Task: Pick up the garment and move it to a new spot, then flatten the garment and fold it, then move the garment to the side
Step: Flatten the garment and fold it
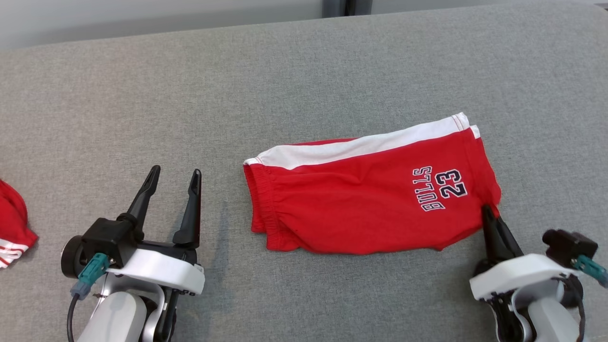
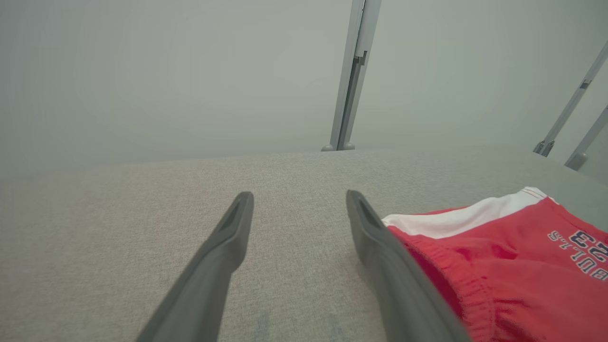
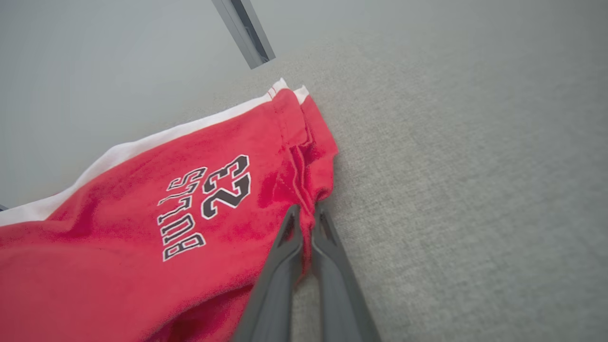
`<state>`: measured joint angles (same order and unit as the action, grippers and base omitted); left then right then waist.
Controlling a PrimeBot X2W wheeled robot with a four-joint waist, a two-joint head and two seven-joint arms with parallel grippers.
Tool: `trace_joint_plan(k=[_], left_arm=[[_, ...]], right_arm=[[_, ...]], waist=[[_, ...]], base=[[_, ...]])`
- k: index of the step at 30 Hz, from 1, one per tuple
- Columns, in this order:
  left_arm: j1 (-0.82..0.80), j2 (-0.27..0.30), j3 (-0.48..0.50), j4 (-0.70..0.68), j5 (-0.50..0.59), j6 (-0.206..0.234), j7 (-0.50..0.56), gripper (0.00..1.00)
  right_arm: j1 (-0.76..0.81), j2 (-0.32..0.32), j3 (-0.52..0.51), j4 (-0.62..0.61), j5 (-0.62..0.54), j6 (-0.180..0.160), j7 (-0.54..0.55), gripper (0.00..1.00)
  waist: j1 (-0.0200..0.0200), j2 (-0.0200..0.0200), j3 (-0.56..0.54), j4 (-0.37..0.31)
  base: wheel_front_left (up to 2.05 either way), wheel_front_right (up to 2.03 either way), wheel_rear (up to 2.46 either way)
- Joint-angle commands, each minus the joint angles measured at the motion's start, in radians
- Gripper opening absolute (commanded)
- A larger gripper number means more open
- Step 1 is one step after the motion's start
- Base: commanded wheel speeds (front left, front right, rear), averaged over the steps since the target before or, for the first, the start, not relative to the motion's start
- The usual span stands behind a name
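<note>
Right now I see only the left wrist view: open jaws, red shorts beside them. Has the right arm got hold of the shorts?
Observer: Yes, the right gripper has its jaws shut on the red shorts at the leg-hem corner nearest the robot.
Operator: Is my left gripper touching the waistband?
Observer: No, the head view shows a strip of grey fabric surface between the two.
Operator: Anything else lying around?
Observer: Another red garment at the surface's left edge.
</note>
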<state>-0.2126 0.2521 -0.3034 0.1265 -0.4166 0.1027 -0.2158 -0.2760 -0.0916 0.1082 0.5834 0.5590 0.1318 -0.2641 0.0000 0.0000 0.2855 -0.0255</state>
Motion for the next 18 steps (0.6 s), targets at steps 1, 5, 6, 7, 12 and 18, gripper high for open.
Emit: trace_joint_plan(k=[1,5,6,7,12,18], left_arm=[[0.004,0.001,-0.001,-0.005,-0.005,0.003,-0.001,1.00],[0.004,-0.006,-0.011,-0.004,-0.009,0.001,-0.001,1.00],[0.004,-0.008,-0.014,-0.003,-0.011,0.000,-0.001,1.00],[0.004,-0.008,-0.014,-0.003,-0.011,0.000,-0.001,1.00],[0.003,-0.019,-0.026,0.004,-0.016,-0.004,-0.002,1.00],[-0.005,-0.033,-0.035,0.016,-0.025,-0.007,-0.009,1.00]], right_arm=[[-0.023,0.004,0.008,-0.032,-0.021,-0.001,0.005,0.00],[-0.061,0.014,0.059,-0.115,-0.065,-0.001,0.034,0.00],[-0.071,0.017,0.081,-0.140,-0.077,-0.001,0.046,0.00],[-0.071,0.017,0.081,-0.140,-0.077,-0.001,0.046,0.00],[-0.128,0.030,0.229,-0.244,-0.116,-0.001,0.118,0.00],[-0.166,0.037,0.422,-0.281,-0.088,-0.001,0.181,0.00]], waist=[[0.0000,0.0000,-0.005,0.004],[0.0000,0.0000,-0.018,0.018],[0.0000,0.0000,-0.022,0.022],[0.0000,0.0000,-0.022,0.022],[0.0000,0.0000,-0.036,0.048],[0.0000,0.0000,-0.039,0.093]], base=[[0.00,0.00,0.00],[0.00,0.00,0.00],[0.00,0.00,0.00],[0.00,0.00,0.00],[0.00,0.00,0.00],[0.00,0.00,0.00]])
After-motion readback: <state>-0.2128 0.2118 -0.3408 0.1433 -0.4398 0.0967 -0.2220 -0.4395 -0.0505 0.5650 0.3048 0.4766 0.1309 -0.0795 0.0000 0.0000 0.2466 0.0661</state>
